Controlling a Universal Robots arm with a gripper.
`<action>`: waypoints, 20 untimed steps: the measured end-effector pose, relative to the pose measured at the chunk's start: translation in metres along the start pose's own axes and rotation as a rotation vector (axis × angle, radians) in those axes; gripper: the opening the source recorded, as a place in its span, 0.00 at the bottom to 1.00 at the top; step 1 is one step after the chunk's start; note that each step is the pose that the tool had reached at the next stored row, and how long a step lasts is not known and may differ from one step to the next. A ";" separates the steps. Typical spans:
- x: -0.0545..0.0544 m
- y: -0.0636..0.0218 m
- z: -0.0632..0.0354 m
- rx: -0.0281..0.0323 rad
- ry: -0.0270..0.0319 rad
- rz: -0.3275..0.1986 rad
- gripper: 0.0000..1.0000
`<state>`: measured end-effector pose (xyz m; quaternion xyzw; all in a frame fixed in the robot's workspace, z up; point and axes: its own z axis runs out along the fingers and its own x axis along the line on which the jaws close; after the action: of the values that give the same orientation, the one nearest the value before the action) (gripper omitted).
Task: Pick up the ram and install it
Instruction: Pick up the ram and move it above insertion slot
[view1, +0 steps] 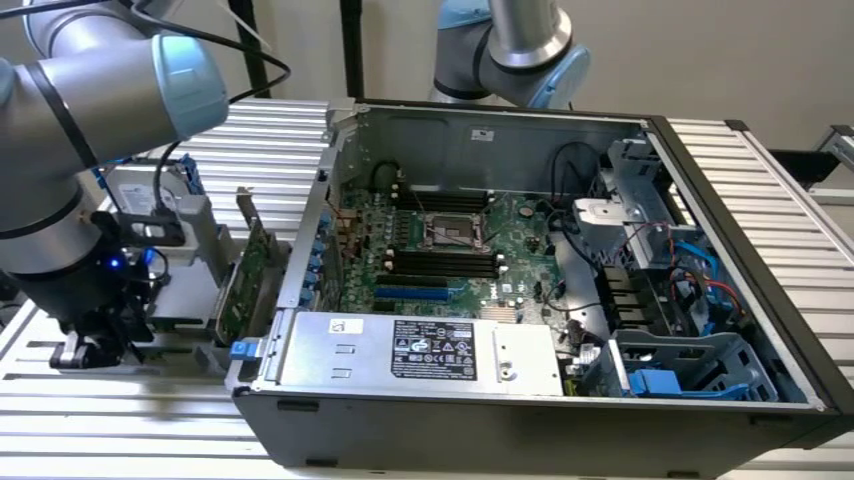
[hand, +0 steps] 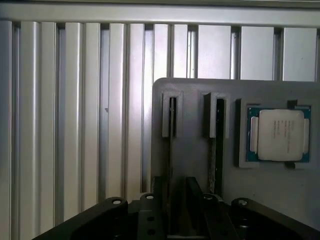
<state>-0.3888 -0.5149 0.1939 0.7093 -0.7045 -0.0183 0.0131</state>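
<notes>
Dark, thin ram (hand: 172, 150) edge-on in holder (hand: 192, 150)

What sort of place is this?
Likely a robotics lab bench for PC assembly: an open computer case showing its motherboard, a slatted aluminium table, and a grey fixture holding a processor.

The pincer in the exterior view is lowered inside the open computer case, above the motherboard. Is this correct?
Not quite. The computer case is open, but the pincer is lowered outside it, at the exterior view's left, above the grey holder, not above the motherboard. The exterior view shows this.
</notes>
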 end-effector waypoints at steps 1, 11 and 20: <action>0.000 -0.0001 0.0000 -0.0002 0.0001 0.000 1.00; 0.000 -0.0006 0.0000 -0.0001 0.0001 0.000 0.00; 0.002 -0.0006 0.0000 -0.0001 0.0001 0.000 0.00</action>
<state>-0.3882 -0.5165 0.1938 0.7093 -0.7045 -0.0183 0.0132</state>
